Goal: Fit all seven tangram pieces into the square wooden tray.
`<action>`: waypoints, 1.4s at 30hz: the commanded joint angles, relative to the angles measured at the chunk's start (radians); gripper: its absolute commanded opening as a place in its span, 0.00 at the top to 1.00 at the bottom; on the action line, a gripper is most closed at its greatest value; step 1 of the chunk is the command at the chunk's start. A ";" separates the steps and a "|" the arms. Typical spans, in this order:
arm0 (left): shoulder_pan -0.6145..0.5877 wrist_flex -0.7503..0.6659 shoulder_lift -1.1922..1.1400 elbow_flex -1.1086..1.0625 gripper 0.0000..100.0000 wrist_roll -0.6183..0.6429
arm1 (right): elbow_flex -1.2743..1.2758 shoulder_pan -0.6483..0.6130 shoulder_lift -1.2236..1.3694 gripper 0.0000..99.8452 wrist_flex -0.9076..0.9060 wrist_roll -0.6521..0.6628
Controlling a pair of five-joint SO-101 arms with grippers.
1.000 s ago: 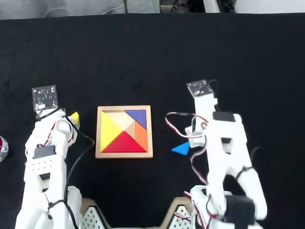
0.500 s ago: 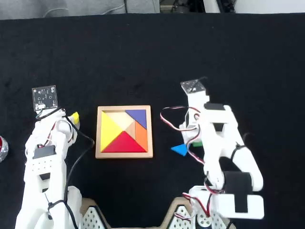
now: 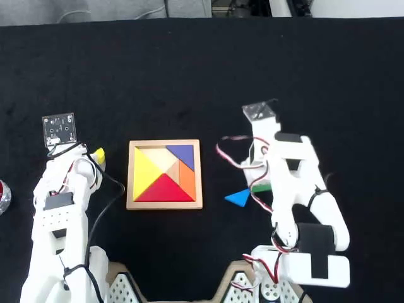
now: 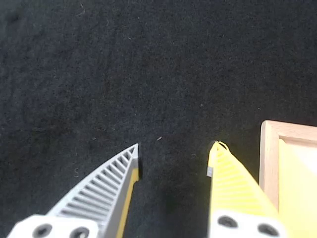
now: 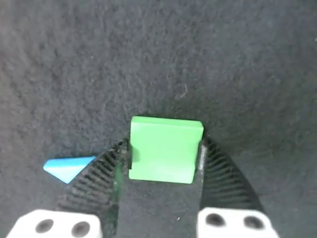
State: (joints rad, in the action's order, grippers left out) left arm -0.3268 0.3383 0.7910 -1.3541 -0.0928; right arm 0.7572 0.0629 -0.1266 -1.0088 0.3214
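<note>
Right gripper (image 5: pixel 163 143): closed on the green square (image 5: pixel 166 148), one finger against each of two opposite edges. Cannot tell whether the square rests on the desk (image 3: pixel 189 76) or is lifted off it. From above, a sliver of green (image 3: pixel 262 187) shows under the right arm (image 3: pixel 287 170).

Blue triangle (image 5: pixel 67 168) lies flat on the desk just left of the held square and a little nearer, apart from it and clear of the fingers.

Further left, well apart from the triangle: wooden tray (image 3: pixel 165 142), square, flat on the desk. Seated in it are a yellow triangle (image 3: pixel 145 173) at the left, a red triangle (image 3: pixel 165 189) at the near side, a dark blue triangle (image 3: pixel 183 153) in the far-right corner and an orange piece (image 3: pixel 187 177) along the right side. The pale patch between them at the far side could be bare wood or a piece; cannot tell.

Left gripper (image 4: pixel 176 145): jaws spread, nothing between them, black desk below. It sits just left of the tray, its yellow finger (image 4: pixel 233 183) close beside the rim.

Against a second ago: the right arm has swung left and its wrist sits a touch farther out; the green sliver was then hidden and now shows. The blue triangle has shifted slightly left; the tray, its pieces and the left arm (image 3: pixel 60 202) are unchanged.
</note>
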 commanded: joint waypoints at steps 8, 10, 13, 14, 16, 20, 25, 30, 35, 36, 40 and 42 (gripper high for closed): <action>-0.007 -0.037 0.015 -0.001 0.77 0.008 | -0.450 -0.215 -0.156 0.92 -0.336 0.087; -0.007 -0.037 0.015 -0.001 0.77 0.008 | -0.509 -0.305 -0.136 0.92 -0.367 0.084; -0.010 -0.037 0.015 -0.001 0.77 0.008 | -0.575 -0.433 -0.059 0.92 -0.370 0.083; -0.013 -0.037 0.015 -0.001 0.77 0.008 | -0.598 -0.468 -0.021 0.92 -0.368 0.083; -0.013 -0.037 0.015 -0.001 0.77 0.008 | -0.654 -0.523 0.068 0.92 -0.359 0.083; -0.013 -0.037 0.015 0.001 0.77 0.008 | -0.791 -0.585 0.245 0.92 -0.345 0.000; -0.013 -0.037 0.017 0.001 0.77 0.008 | -0.918 -0.608 0.424 0.92 -0.307 -0.155; -0.012 -0.037 0.017 0.004 0.77 0.008 | -0.947 -0.643 0.535 0.92 -0.249 -0.181; -0.012 -0.037 0.015 0.005 0.77 0.008 | -0.944 -0.667 0.553 0.92 -0.229 -0.181; -0.012 -0.037 0.015 0.004 0.77 0.008 | -0.943 -0.667 0.553 0.92 -0.229 -0.181; -0.010 -0.037 0.015 0.002 0.77 0.008 | -0.934 -0.675 0.559 0.92 -0.233 -0.183; -0.008 -0.037 0.015 0.002 0.77 0.008 | -0.911 -0.684 0.555 0.92 -0.232 -0.183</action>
State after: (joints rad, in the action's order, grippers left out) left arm -0.3314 0.3168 0.7910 -1.3648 -0.0928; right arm -0.1343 -0.5938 0.4365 -1.2528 0.1481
